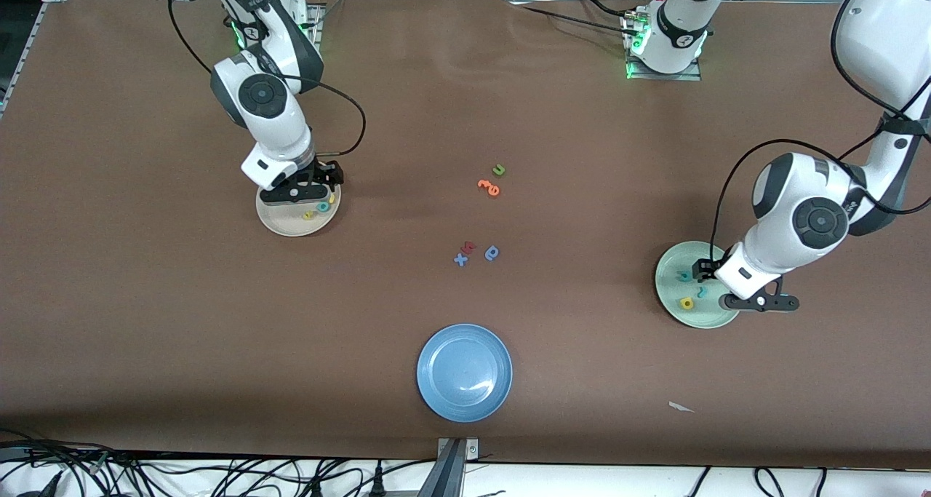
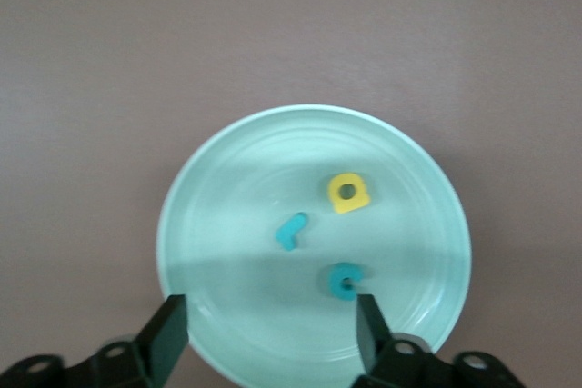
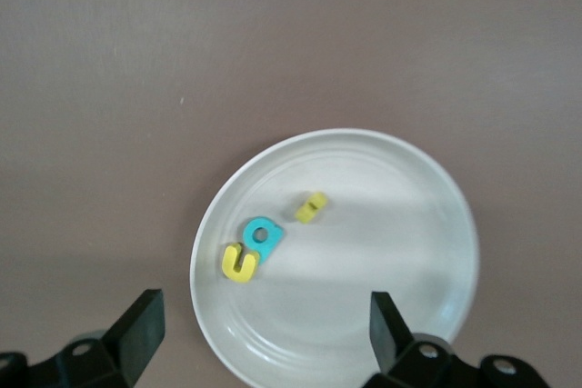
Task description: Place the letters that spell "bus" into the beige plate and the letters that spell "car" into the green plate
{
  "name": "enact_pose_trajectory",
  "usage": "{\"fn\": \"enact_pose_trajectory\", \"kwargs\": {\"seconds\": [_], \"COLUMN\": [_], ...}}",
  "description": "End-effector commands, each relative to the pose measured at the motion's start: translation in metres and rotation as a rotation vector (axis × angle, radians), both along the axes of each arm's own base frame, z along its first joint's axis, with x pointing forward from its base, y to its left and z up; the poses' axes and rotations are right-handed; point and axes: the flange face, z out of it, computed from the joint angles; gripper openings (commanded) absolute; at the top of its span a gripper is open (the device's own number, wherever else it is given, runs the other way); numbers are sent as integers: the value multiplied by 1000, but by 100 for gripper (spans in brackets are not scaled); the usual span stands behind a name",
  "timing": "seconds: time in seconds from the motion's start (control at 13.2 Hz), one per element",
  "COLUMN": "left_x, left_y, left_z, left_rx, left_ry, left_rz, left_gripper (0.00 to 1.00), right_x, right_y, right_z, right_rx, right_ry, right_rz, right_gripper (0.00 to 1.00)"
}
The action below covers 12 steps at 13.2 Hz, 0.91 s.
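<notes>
Front view shows our left gripper (image 1: 709, 273) spread wide above the green plate (image 1: 673, 264) holding c, a, r (image 2: 294, 231); our right gripper (image 1: 318, 180), even wider, hovers above the beige plate (image 1: 280, 223) with b, u, s (image 3: 262, 234).

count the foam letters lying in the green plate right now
3: a teal c, a teal r and a yellow a, all apart on the green plate under the open left gripper.
</notes>
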Motion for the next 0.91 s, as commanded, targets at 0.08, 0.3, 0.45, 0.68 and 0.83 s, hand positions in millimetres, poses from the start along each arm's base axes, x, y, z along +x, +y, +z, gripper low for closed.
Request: {"fn": "enact_pose_trajectory", "kwargs": {"seconds": [0.08,0.3,0.45,0.68,0.83], "left_x": [4,0,-3,-13,-24], "left_y": [18,48,51,38,20], "left_z": [36,47,49,87,115], "left_rx": [41,8,-4,-83,-125], "left_ry": [43,44,67,77,113], "left_rz": [-24,-57,-106,-142,-110], "left_gripper": [100,100,100,100,100], "right_x": [49,80,93,105,107], "right_y": [-2,-51,-85,-121,-146], "right_z": [95,144,174,230,252], "right_rx": [45,85,76,102,106], "right_ry": [79,74,59,82,92], "right_rz": [-46,-81,-143,-123,-141], "right_gripper": [100,100,100,100,100]}}
